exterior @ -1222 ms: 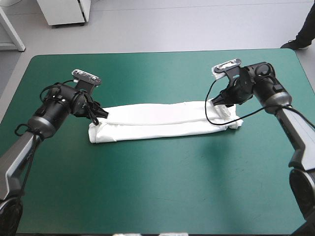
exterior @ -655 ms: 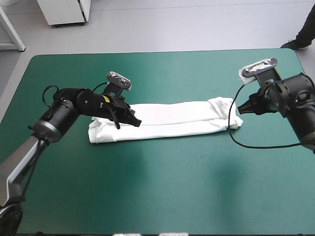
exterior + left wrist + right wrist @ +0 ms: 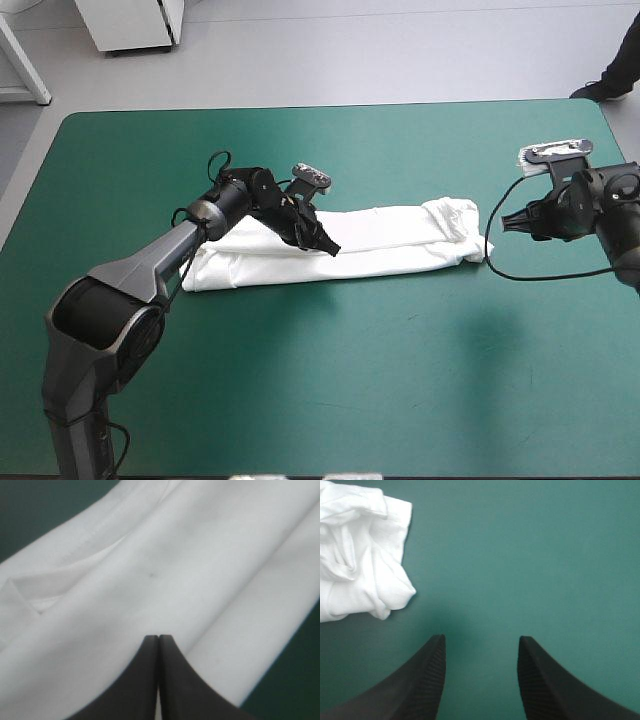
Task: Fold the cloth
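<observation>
The T-shirt lies folded into one long white band, stretched crosswise on the teal-green cover, which shows on every side of it, in a broader stretch on the T-shirt's near side than on its far side. The T-shirt's right end is bunched into soft rumpled folds, while its left end lies flatter and squarer, with a second layer showing along the near edge. The left arm reaches in across the T-shirt's left part, and the left gripper sits over the band just left of its middle, about midway between the T-shirt's near and far edges. In the left wrist view its black fingers are pressed together into one pointed arch, with only a hairline between them; the tip is against or just above the white cloth, no fold is seen raised between the fingers, and it appears to have hold of nothing. Long creases and a stitched hem of the T-shirt run past ahead of that tip. The right gripper is just off the T-shirt's right end, clear of the cloth and over bare cover. Its black fingers stand well apart with nothing between them, and the T-shirt's crumpled right end lies ahead of one finger and off to its side, not touching it.
</observation>
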Controlling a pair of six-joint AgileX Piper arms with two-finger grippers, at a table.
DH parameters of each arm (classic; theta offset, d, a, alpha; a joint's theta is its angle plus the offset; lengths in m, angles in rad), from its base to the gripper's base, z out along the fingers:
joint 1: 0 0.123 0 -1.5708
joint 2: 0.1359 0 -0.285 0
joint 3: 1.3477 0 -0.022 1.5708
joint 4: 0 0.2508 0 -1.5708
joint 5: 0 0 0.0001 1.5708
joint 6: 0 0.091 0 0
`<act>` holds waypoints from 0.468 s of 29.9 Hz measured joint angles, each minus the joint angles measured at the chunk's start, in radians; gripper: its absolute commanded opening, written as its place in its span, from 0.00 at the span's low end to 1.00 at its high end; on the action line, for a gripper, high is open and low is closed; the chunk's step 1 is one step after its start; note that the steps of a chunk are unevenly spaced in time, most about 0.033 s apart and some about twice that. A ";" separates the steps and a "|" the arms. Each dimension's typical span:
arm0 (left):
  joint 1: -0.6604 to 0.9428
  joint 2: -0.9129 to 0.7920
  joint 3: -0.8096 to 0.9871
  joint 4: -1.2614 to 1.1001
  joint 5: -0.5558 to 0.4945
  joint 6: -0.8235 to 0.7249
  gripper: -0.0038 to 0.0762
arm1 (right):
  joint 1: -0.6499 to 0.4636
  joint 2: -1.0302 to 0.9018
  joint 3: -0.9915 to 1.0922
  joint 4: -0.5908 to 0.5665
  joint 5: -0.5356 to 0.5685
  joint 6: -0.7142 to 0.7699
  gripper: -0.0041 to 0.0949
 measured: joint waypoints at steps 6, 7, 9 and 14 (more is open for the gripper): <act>0.000 0.050 -0.013 -0.014 -0.015 0.000 0.04 | -0.034 0.079 0.000 0.178 -0.036 -0.107 0.49; 0.000 0.052 -0.014 -0.019 -0.015 0.000 0.04 | -0.039 0.089 0.000 0.208 -0.042 -0.128 0.49; 0.000 0.054 -0.017 -0.020 -0.013 0.000 0.04 | -0.052 0.109 0.000 0.272 -0.049 -0.177 0.49; 0.000 0.054 -0.019 -0.021 -0.002 0.000 0.04 | -0.082 0.139 0.000 0.383 -0.059 -0.251 0.53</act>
